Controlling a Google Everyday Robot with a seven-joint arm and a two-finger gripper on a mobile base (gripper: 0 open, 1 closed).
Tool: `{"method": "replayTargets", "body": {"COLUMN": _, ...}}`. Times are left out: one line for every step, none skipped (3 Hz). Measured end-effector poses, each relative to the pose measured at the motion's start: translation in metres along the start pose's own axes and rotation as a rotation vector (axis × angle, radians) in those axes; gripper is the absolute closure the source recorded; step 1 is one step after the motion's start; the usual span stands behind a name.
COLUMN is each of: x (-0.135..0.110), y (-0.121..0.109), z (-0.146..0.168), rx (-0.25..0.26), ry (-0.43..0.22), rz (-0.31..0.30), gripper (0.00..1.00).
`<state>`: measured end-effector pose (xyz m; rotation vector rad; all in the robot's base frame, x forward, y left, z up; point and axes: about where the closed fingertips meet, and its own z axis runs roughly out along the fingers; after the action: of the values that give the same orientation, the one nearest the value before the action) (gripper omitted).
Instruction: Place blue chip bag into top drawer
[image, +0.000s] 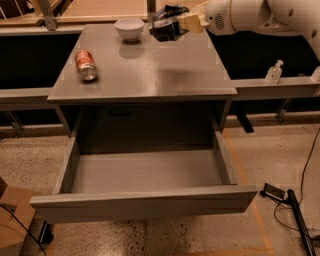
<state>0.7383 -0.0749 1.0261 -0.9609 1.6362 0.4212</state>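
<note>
The blue chip bag, dark and crinkly, is at the back right of the grey table, just right of the bowl. My gripper reaches in from the right on the white arm and is shut on the bag's right side. The bag seems to be held well above the tabletop. The top drawer is pulled fully open below the table's front edge. Its grey floor is bare.
A white bowl stands at the back of the table. A red soda can lies on its side at the left. A small bottle stands on the right ledge. Cables and a device lie on the floor at right, and a cardboard box at lower left.
</note>
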Motion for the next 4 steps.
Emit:
{"method": "replayTargets", "body": {"x": -0.012, "y": 0.046, "z": -0.055, "rx": 0.007, "ry": -0.013, "rz": -0.035, "gripper": 1.00}}
{"method": "replayTargets", "body": {"x": 0.009, "y": 0.098, "z": -0.088, "rx": -0.019, "ry": -0.005, "rz": -0.003, "gripper": 1.00}}
{"method": "replayTargets", "body": {"x": 0.052, "y": 0.145, "z": -0.108, "rx": -0.054, "ry": 0.041, "rz": 0.084, "gripper": 1.00}}
{"method": "replayTargets", "body": {"x": 0.120, "y": 0.196, "z": -0.109, "rx": -0.120, "ry": 0.158, "rz": 0.213, "gripper": 0.98}}
